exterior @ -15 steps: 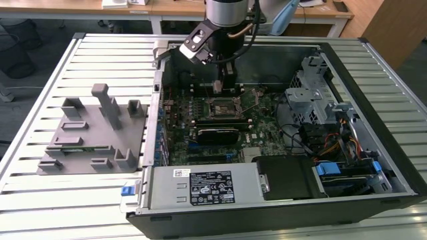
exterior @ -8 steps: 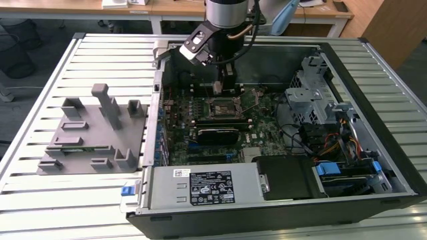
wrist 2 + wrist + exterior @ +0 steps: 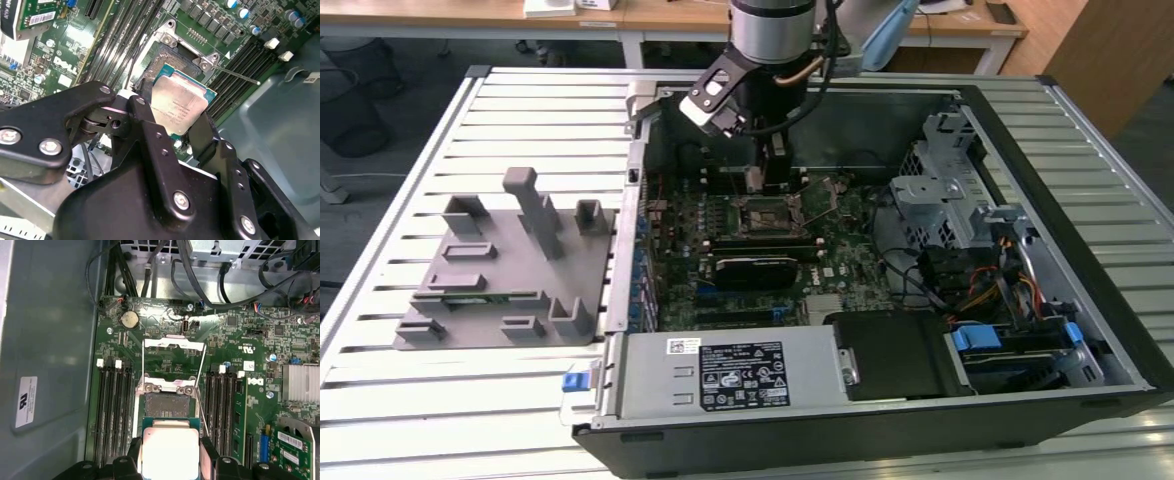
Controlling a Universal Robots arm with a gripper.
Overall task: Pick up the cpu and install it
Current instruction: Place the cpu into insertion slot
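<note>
Pincer (image 3: 175,122) is clamping on the cpu (image 3: 181,104), its black fingers (image 3: 150,131) pressing against two opposite edges of the chip. The cpu, silver top facing up in both wrist views, is hanging just over the near edge of the socket (image 3: 161,59); whether the two are touching cannot be told. In the first wrist view the cpu (image 3: 170,454) is covering part of the socket (image 3: 166,402), whose dark bed is lying bare, and the metal frame (image 3: 174,347) is standing open on the socket's far side. Memory slots (image 3: 112,410) are running along both flanks of the socket. In the exterior view the pincer (image 3: 767,178) is reaching down over the socket (image 3: 767,213) inside the open computer case (image 3: 881,435). The case is lying on the slatted counter (image 3: 534,120), and a grey fixture (image 3: 507,270) is resting well apart from the socket, outside the case.
</note>
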